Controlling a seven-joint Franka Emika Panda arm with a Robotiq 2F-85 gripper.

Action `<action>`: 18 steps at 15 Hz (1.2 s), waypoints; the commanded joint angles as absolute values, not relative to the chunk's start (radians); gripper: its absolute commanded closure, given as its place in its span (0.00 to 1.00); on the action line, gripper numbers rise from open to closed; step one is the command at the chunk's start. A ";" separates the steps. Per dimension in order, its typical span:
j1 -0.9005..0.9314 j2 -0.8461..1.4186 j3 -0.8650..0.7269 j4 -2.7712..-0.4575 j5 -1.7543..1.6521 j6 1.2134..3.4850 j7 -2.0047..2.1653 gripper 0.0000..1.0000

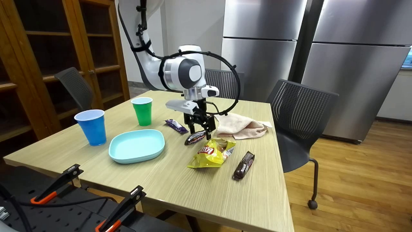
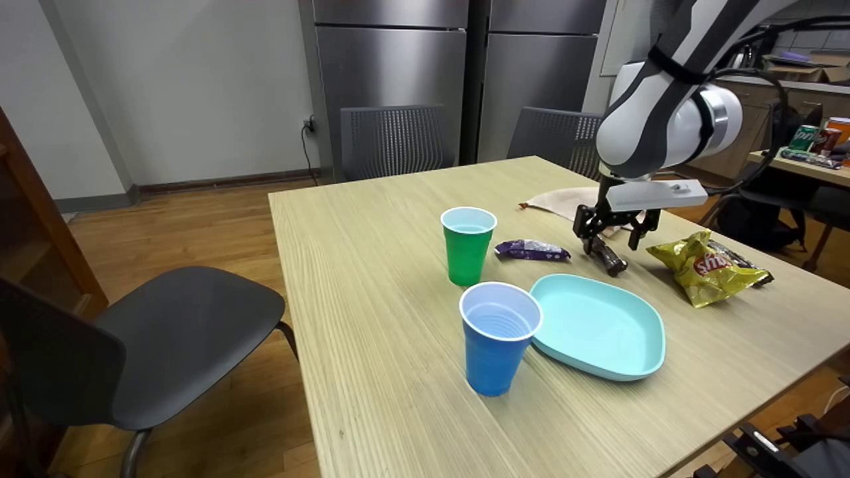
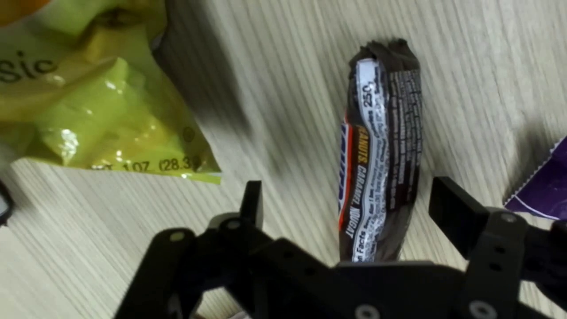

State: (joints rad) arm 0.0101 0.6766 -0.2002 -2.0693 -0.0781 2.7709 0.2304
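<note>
Between the matt fingers [image 3: 456,215] was a candy bar [image 3: 383,150] in slick plastic, beside them a glossy, crinkled chip bag [image 3: 102,106], beneath them a wood-grained table [image 3: 283,88].

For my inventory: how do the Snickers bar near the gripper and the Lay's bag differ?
The Snickers bar is dark brown, the Lay's bag yellow. The bar is slim; the bag broader and puffed. In the wrist view, the bar shows between the jaws of the open gripper, the bag outside them. Both lie on the table.
</note>
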 commanded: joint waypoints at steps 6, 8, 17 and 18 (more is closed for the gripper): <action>0.047 0.695 -0.231 -2.033 -0.078 2.727 0.252 0.62; 0.050 0.694 -0.230 -2.030 -0.077 2.725 0.253 0.78; 0.042 0.604 -0.233 -2.102 -0.091 2.735 0.216 0.97; 0.047 0.577 -0.236 -2.128 -0.100 2.746 0.211 0.97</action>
State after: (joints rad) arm 0.0345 0.6749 -0.2222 -2.0538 -0.0795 2.7534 0.2305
